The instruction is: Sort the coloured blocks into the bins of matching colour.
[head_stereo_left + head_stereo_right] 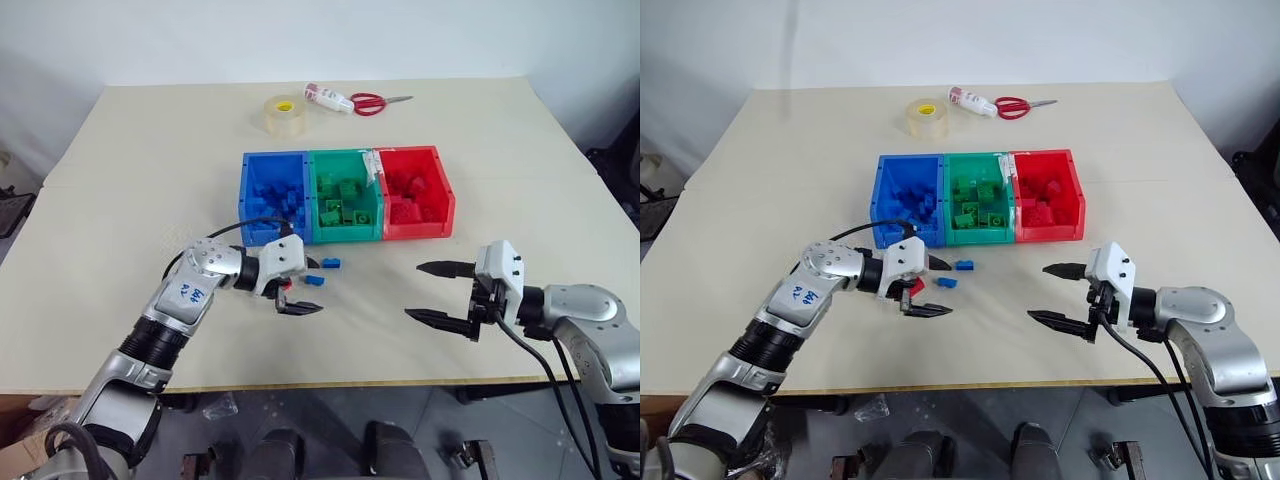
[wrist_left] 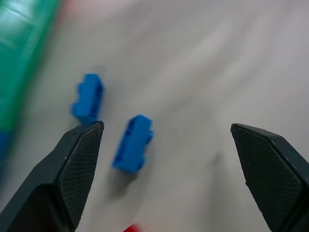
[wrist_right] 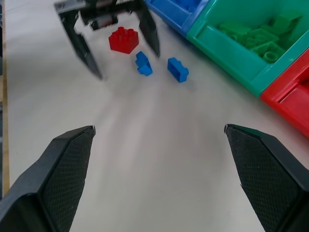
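The blue bin (image 1: pixel 272 190), green bin (image 1: pixel 345 195) and red bin (image 1: pixel 415 190) stand joined in a row mid-table, each holding blocks of its own colour. In front of the blue and green bins lie two loose blue blocks (image 3: pixel 143 64) (image 3: pixel 177 69) and a red block (image 3: pixel 123 39). My left gripper (image 1: pixel 318 287) hangs open just over them, its fingertips (image 3: pixel 87 48) straddling the nearer blue block, with the red block back under its palm. My right gripper (image 1: pixel 414 290) is open and empty, low over bare table in front of the red bin, pointing left toward the blocks.
A roll of clear tape (image 1: pixel 284 115), a white tube (image 1: pixel 328 97) and red-handled scissors (image 1: pixel 372 102) lie at the far side of the table (image 1: pixel 120 200). The table's front edge runs just below both grippers.
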Motion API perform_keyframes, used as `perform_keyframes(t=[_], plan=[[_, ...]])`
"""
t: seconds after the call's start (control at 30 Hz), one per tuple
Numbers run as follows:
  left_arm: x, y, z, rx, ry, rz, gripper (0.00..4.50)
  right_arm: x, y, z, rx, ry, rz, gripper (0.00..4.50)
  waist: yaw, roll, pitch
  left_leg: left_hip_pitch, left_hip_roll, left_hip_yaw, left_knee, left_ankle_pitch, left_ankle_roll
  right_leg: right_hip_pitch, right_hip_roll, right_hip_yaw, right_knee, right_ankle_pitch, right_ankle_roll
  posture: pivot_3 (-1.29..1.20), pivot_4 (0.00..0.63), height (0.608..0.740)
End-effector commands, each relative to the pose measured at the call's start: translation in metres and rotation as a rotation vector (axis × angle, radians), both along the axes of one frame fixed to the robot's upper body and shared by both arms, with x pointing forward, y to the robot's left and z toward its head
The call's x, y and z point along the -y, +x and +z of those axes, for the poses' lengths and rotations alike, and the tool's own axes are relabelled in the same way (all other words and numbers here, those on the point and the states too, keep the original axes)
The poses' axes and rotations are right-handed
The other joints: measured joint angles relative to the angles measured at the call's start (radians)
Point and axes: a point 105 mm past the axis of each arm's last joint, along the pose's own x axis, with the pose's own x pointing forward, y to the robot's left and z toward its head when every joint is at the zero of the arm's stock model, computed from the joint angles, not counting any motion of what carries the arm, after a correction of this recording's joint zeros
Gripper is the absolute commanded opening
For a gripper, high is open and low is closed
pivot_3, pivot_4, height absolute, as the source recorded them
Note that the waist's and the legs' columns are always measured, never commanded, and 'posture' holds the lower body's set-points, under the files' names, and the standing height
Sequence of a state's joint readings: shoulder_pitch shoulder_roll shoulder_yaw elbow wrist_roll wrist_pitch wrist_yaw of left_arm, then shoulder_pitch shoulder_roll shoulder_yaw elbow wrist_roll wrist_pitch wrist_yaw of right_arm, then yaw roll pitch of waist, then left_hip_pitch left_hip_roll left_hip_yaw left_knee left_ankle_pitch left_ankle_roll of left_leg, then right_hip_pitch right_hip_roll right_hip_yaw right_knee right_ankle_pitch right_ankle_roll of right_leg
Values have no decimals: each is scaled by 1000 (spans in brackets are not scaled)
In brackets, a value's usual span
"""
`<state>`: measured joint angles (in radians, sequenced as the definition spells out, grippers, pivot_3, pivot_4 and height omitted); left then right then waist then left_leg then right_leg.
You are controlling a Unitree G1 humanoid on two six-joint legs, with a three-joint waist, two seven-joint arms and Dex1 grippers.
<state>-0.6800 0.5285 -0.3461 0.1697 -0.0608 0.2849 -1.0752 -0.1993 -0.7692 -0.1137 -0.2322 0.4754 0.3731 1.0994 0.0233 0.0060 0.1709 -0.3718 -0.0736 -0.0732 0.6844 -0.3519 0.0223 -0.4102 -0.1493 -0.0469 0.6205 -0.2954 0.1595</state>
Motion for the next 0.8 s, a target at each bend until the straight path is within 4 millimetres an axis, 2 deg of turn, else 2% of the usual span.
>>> perform_keyframes(t=[0.03, 0.3, 0.4, 0.47, 0.57, 0.63, 0.73, 0.8], plan=[[4, 5, 6, 39, 19, -15, 3860, 1, -3, 11, 43, 13, -6, 4500, 1, 0, 0, 0, 0, 0, 0, 0, 0, 0, 0, 0, 0, 0, 0, 0, 150, 740], [6, 12, 3, 53, 33, -10, 1305, 2, -2, 11, 45, 10, -17, 4500, 1, 0, 0, 0, 0, 0, 0, 0, 0, 0, 0, 0, 0, 0, 0, 0, 150, 740], [9, 13, 8, 67, -4, -5, 374, 3, -1, 11, 47, 7, -21, 4500, 1, 0, 0, 0, 0, 0, 0, 0, 0, 0, 0, 0, 0, 0, 0, 0, 150, 740], [13, 13, 20, 83, -58, -10, 331, 4, 0, 12, 48, 6, -22, 4500, 1, 0, 0, 0, 0, 0, 0, 0, 0, 0, 0, 0, 0, 0, 0, 0, 150, 740], [17, 13, 47, 124, -184, 5, 331, 4, 1, 13, 49, 4, -23, 4500, 0, 0, 0, 0, 0, 0, 0, 0, 0, 0, 0, 0, 0, 0, 0, 0, 150, 740], [13, 13, 70, 165, -260, 35, 331, 5, 2, 13, 49, 3, -24, 4500, 0, -1, 1, 0, 0, 0, 1, 0, 0, 0, 0, 0, 0, 0, 0, 0, 150, 740], [5, 16, 86, 196, -305, 91, 331, 5, 3, 14, 49, 2, -24, 4500, 0, -1, 1, 0, 0, 0, 1, 0, 0, 0, 0, 0, 0, 0, 0, 0, 150, 740], [-8, 24, 98, 243, -319, 170, 331, 4, 5, 14, 49, 2, -21, 4500, 0, -1, 1, 0, 0, 0, 1, 0, 0, 0, 0, 0, 0, 0, 0, 0, 150, 740]])
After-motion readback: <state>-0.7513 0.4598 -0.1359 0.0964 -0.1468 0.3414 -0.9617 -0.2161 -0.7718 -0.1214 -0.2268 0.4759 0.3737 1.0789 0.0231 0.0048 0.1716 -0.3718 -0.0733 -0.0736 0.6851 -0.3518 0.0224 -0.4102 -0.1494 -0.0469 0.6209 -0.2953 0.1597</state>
